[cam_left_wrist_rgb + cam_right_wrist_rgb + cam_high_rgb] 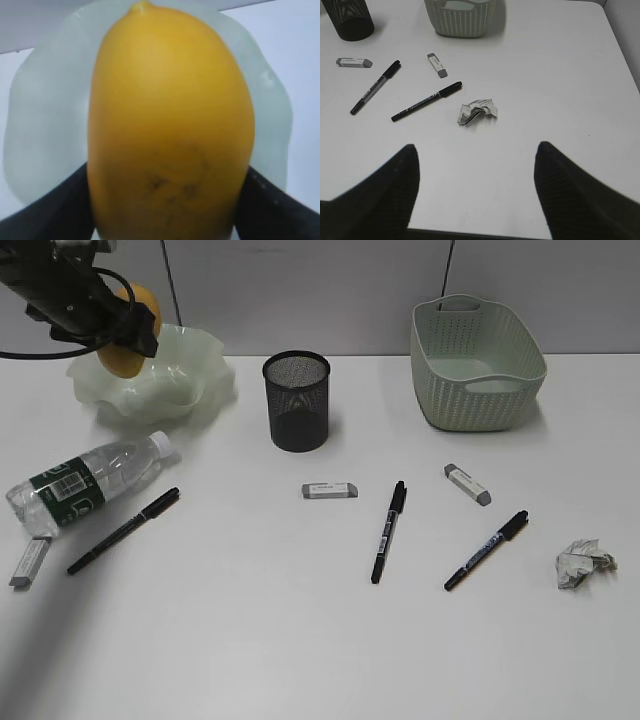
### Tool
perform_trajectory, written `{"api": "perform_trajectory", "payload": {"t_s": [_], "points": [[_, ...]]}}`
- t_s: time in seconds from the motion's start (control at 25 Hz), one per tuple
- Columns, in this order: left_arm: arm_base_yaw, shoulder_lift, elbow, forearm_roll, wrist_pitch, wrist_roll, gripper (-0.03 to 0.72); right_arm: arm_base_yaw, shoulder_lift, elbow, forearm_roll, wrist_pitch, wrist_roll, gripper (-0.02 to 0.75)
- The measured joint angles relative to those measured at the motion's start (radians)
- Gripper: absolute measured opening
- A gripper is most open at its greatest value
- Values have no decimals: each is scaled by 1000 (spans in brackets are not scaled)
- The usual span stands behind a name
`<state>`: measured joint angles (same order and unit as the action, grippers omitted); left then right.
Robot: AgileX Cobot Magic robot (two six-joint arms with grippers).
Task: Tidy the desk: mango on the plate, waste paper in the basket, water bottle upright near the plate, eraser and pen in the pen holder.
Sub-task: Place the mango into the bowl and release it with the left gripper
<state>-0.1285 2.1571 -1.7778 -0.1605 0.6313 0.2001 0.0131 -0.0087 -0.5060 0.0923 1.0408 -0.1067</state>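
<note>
My left claw (135, 328) grips the mango (130, 340) over the plate (190, 380). The pen holder (296, 400) stands at its three o'clock.

Left arm reaching in from the upper left, its gripper (128, 325) clamped on either side of the mango (128, 330) directly above the plate (190, 370); right gripper (476, 192) well away from the plate, fingers spread wide and empty.
</note>
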Motion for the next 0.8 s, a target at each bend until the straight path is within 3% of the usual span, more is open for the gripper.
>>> {"api": "perform_trajectory", "payload": {"t_s": [0.28, 0.8], "points": [[0, 119, 0, -23, -175, -1, 566, 0, 0, 0, 0, 0, 0, 566], [-3, 132, 0, -37, -209, -2, 644, 0, 0, 0, 0, 0, 0, 566]]}}
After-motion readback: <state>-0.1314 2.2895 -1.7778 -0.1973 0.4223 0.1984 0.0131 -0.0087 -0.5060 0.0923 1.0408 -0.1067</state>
